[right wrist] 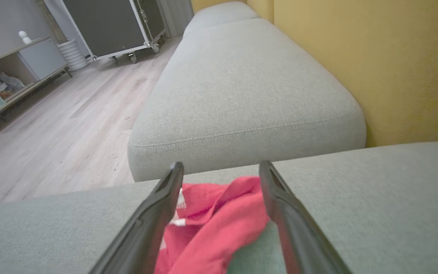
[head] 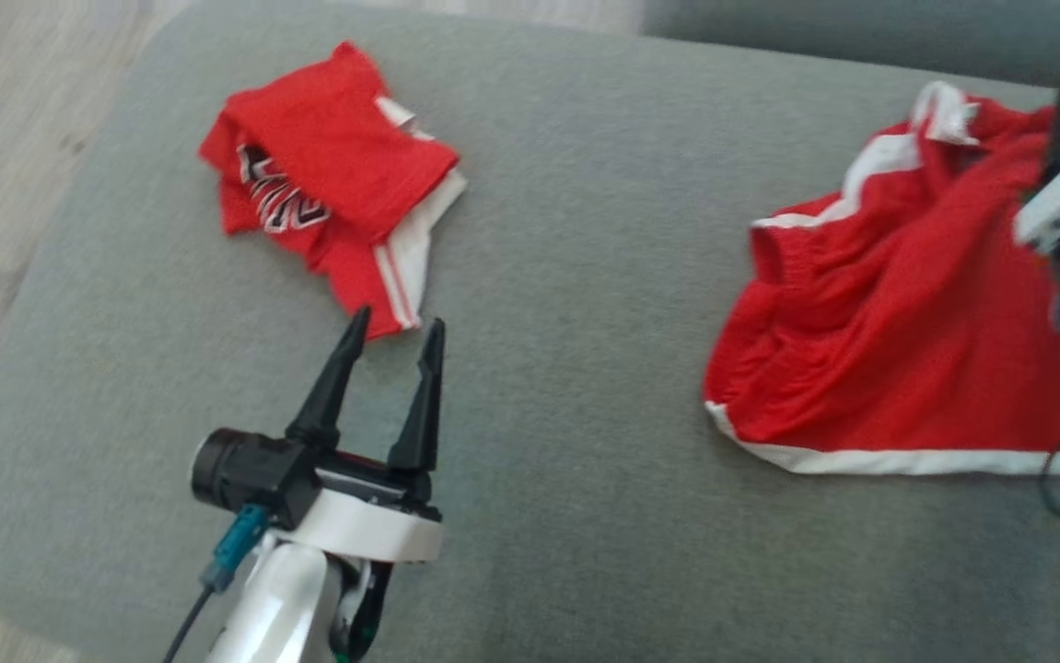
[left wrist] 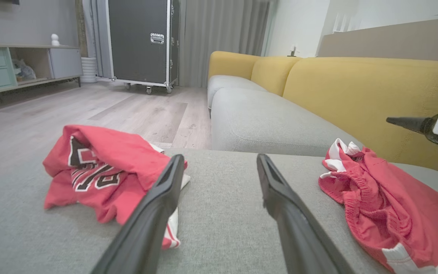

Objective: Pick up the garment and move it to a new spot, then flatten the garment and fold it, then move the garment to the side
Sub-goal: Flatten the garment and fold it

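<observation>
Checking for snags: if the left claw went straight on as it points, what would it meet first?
Probably the striped near corner of the folded red shirt, just past the tips of the left claw on the grey cushion; its height is unclear.

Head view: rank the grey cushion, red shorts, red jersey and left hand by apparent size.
1. grey cushion
2. red shorts
3. red jersey and left hand look about alike; the hand sits nearer the camera, so I leave them unranked.
</observation>
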Controlling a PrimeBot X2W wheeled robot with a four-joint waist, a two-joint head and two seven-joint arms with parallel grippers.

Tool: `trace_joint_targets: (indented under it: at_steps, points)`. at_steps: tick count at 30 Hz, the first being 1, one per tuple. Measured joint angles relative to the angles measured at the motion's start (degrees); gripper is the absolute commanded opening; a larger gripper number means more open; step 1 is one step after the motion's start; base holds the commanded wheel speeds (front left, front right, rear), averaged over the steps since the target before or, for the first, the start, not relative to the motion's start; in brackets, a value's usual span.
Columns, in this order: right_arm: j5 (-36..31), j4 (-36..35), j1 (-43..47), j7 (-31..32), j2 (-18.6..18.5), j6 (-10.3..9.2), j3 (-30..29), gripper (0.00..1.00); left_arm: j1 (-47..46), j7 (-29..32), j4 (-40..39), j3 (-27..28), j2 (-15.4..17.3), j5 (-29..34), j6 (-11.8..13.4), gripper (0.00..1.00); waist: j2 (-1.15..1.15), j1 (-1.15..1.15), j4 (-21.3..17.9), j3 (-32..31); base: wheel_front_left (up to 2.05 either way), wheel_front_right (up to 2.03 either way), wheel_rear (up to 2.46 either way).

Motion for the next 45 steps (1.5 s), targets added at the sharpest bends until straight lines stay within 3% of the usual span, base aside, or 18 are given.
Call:
trace_joint_targets:
  at_steps: [9,16,24,30,38,42,45]
  points:
    - [0.2,-5.4,4.4,-4.3,6.4,0.0,8.1,1.0,0.8,0.0,-0.4,2.9,0.0,1.2,-0.1,1.0,0.0,0.0,-6.6,-3.6,0.0,0.0,0.0]
    - [6.7,-27.4,21.5,-4.3,10.0,0.0,16.4,1.0,3.1,0.0,-0.7,4.4,0.0,1.4,-0.3,1.0,0.0,-0.01,-12.4,-6.7,0.0,0.0,0.0]
    - [12.2,-44.5,42.2,-4.4,11.9,0.0,17.9,1.0,5.1,0.0,-1.0,5.5,0.0,1.4,-0.4,1.0,0.0,-0.01,-17.1,-9.1,0.0,0.0,0.0]
    - [13.2,-48.9,49.5,-4.4,12.4,0.0,20.7,1.0,5.3,0.0,-0.9,5.5,0.0,1.4,-0.7,1.0,0.0,0.0,-18.3,-9.3,0.0,0.0,0.0]
    - [11.8,-52.9,49.6,-4.4,12.5,0.0,19.4,1.0,5.1,0.0,-0.1,4.7,0.0,2.1,-1.3,1.0,0.0,0.0,-19.1,-8.1,0.0,0.0,0.0]
    - [11.4,-53.8,49.4,-4.4,12.5,0.0,17.8,1.0,3.7,0.0,4.1,0.1,0.5,5.1,-1.9,1.0,0.0,0.0,-19.2,-6.7,0.0,0.0,0.0]
    - [11.1,-54.2,48.6,-4.4,12.5,0.0,16.9,1.0,0.4,0.0,10.2,-7.5,2.4,5.5,-2.3,1.0,0.0,0.01,-19.3,-5.1,0.0,0.0,0.0]
